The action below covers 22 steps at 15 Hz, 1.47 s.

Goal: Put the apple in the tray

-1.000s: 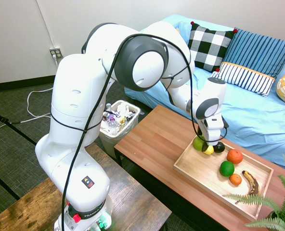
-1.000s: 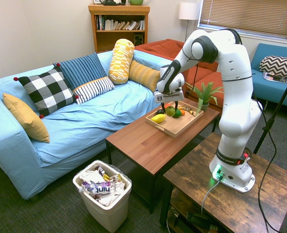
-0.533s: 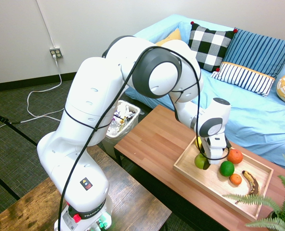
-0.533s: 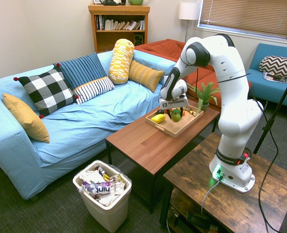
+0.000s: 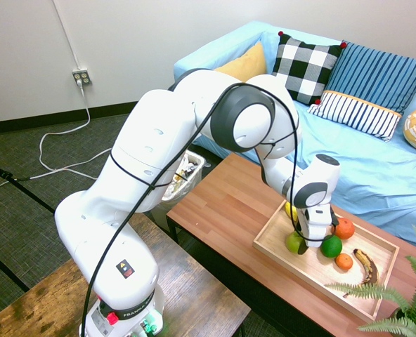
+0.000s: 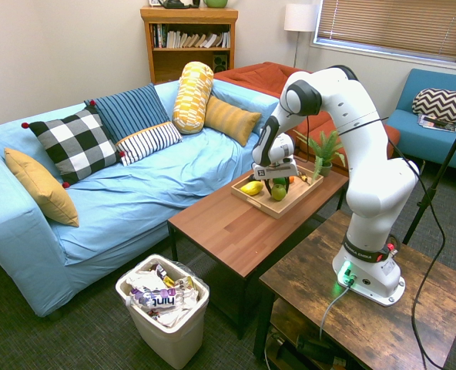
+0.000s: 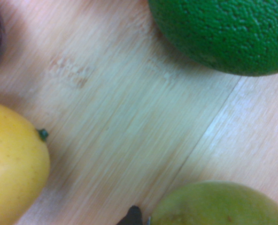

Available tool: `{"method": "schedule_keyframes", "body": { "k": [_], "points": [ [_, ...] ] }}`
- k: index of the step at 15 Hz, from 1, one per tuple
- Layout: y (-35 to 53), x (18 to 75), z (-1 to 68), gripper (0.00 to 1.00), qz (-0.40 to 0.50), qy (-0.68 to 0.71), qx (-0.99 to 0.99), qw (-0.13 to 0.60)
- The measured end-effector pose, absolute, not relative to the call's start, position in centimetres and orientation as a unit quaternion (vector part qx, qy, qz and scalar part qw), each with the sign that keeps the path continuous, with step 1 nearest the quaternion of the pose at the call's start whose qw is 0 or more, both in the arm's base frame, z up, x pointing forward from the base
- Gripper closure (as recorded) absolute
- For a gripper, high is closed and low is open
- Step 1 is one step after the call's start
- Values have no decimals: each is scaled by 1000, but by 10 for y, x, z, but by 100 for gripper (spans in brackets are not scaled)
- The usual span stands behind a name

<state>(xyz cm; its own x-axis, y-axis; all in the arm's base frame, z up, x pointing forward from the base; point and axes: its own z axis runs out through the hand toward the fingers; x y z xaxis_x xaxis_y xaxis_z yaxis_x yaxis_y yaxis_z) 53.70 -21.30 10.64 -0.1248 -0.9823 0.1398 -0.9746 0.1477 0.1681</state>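
Note:
The pale yellow-green apple (image 5: 293,243) sits low inside the light-wood tray (image 5: 319,276), near its front-left rim, with my gripper (image 5: 301,237) shut on it from above. From the other side, the apple (image 6: 278,193) hangs just under the gripper (image 6: 277,186) over the tray (image 6: 263,204). In the wrist view the apple (image 7: 219,206) shows close over the tray floor (image 7: 129,117). I cannot tell whether the apple touches the floor.
A yellow lemon (image 5: 290,209), a dark green fruit (image 5: 331,246), two orange fruits (image 5: 343,228) and a banana (image 5: 366,264) share the tray. A potted plant (image 5: 398,305) stands at the table's near right end. A waste basket (image 6: 162,304) sits on the floor; a blue sofa (image 6: 135,185) runs behind.
My gripper has carried the apple from above the tray's far-left corner forward and down into the tray, beside the dark green fruit.

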Motion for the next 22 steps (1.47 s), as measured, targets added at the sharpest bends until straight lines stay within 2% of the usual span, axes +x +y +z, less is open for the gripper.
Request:
{"method": "schedule_keyframes", "body": {
  "k": [1, 14, 17, 22],
  "points": [
    [-211, 538, 106, 0, -18, -750, 653, 107],
    [-207, 542, 106, 0, -13, -742, 663, 97],
    [-209, 536, 132, 0, -5, -740, 667, 87],
    [-218, 514, 214, 0, 35, -738, 669, 81]
  ]
}}
